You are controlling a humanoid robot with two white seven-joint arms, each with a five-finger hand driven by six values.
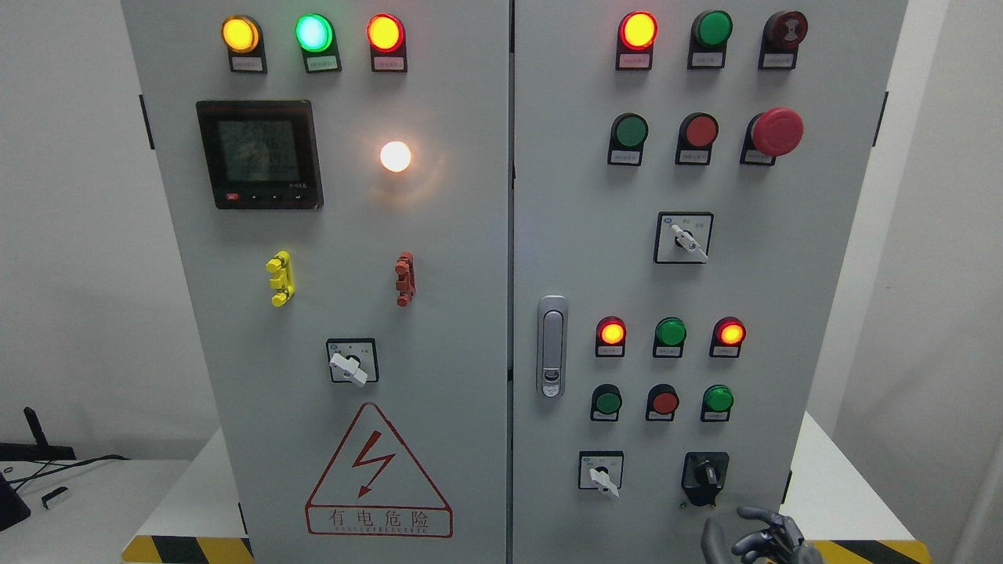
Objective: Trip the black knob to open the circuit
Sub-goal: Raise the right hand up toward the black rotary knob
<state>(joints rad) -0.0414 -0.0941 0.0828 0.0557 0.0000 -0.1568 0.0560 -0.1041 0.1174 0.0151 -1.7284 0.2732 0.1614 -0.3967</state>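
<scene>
Right hand enters at the frame's five o'clock corner, nearest the lens. Fingers loosely spread, apart, gripping nothing. Thumb and index point up toward the cabinet face, which reads as a pre-shape for pinching a small handle. Left hand not visible.

Black knob sits just above the hand, at about twelve o'clock from the fingertips, near but with a clear gap. It is mounted low on the right door, in a black housing, its pointer roughly upright. Judgement: the approach is under way and contact is not yet made; the circuit is likely still closed, since indicator lamps are lit.

Outward from the knob: at nine o'clock, a white selector switch on a square plate, close enough to be snagged by a stray finger. At eleven o'clock, a row of three small push-buttons; above those, three pilot lamps, outer two glowing. Door latch lies further toward ten o'clock, at the seam.

Far up the door, a red mushroom stop button. Left door carries a meter display and a high-voltage warning triangle.
</scene>
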